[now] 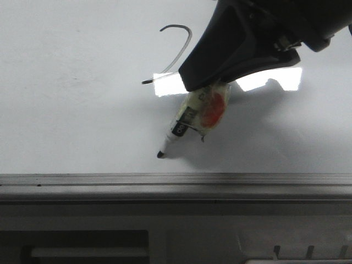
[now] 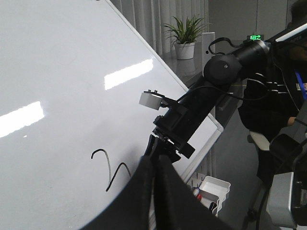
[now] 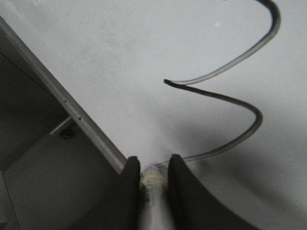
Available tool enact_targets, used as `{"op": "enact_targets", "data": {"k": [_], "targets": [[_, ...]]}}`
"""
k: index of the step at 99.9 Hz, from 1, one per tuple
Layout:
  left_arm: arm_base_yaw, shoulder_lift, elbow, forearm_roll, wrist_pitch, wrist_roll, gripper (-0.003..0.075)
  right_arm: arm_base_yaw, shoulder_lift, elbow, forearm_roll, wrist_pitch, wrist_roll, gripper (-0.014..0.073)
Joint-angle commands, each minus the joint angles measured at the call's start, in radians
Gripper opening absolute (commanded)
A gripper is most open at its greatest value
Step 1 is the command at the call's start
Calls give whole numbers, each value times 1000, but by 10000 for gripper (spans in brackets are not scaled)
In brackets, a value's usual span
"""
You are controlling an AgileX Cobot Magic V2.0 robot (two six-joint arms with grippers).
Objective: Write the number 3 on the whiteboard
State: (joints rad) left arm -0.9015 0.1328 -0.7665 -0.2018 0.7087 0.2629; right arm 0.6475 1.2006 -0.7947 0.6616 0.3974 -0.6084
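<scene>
Right tool (image 1: 206, 102) clamps the marker (image 1: 181, 129) angled, tip beneath it touching the whiteboard (image 1: 66, 82), finishing the number 3 (image 3: 230, 96)

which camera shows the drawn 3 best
The right wrist view: the number 3 shows large, with both curves and the middle kink. In the front view the right gripper covers its lower half. The left wrist view shows it small, partly behind the left gripper.
</scene>
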Motion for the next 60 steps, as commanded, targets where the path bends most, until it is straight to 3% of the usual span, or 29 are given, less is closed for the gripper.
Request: {"op": "enact_targets", "data": {"k": [1, 26, 37, 47, 53, 60], "targets": [[-6, 17, -17, -23, -77, -12, -21, 6, -25, -32, -14, -81, -13, -58], [-6, 39, -17, -23, -77, -12, 3, 53, -206, -252, -14, 60, -15, -58], [-6, 131, -17, -25, -84, -12, 158, 83, -235, -367, -18, 108, -17, -61], [-6, 258, -19, -81, -110, -5, 401, 106, -230, -416, -23, 240, -41, -61], [-6, 332, -28, -138, -120, 23, 468, 127, -222, -417, -23, 313, -76, -61], [-6, 430, -43, -214, -120, 90, 467, 155, -212, -405, -23, 390, -118, -61]]}}
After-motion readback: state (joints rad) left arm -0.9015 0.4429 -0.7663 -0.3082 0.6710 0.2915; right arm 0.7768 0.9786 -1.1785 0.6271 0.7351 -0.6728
